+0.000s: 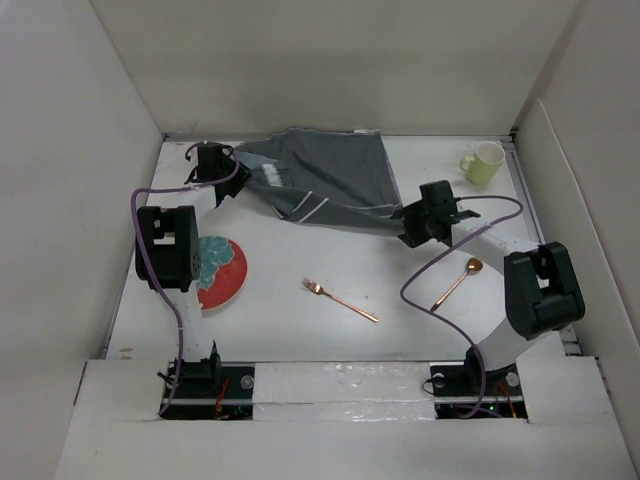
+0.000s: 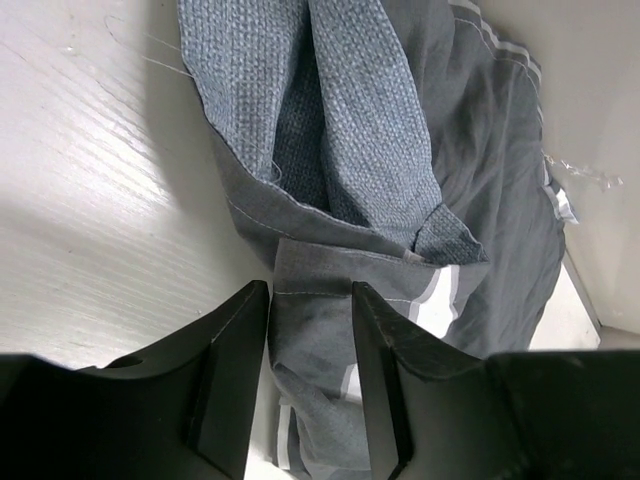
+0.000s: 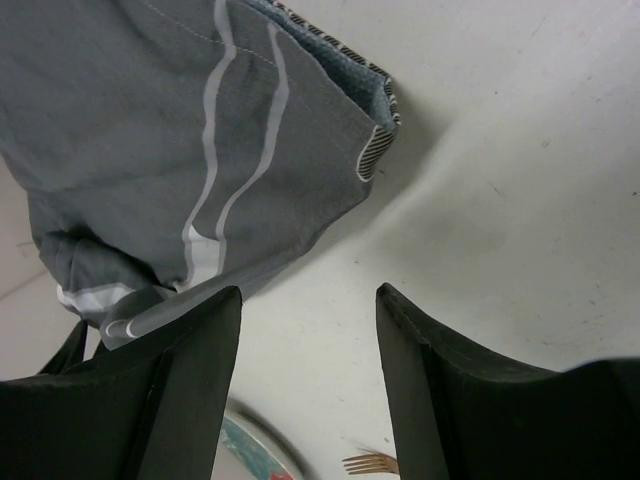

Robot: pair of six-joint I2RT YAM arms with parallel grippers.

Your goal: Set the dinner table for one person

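The white dinner table [image 1: 300, 330] holds a crumpled dark grey striped placemat [image 1: 320, 180] at the back centre. My left gripper [image 1: 225, 165] is at its left corner; in the left wrist view the gripper [image 2: 310, 290] is partly open, its fingers straddling a fold of the placemat [image 2: 400, 150] without clamping it. My right gripper [image 1: 410, 222] is at the cloth's right corner. In the right wrist view the gripper [image 3: 308, 295] is open over bare table, and the placemat [image 3: 150, 130] edge lies by its left finger.
A red and teal plate [image 1: 220, 272] lies at the left under the left arm. A copper fork [image 1: 340, 299] lies mid-table and a copper spoon [image 1: 458, 282] at the right. A pale green mug [image 1: 484, 162] stands at the back right. White walls enclose the table.
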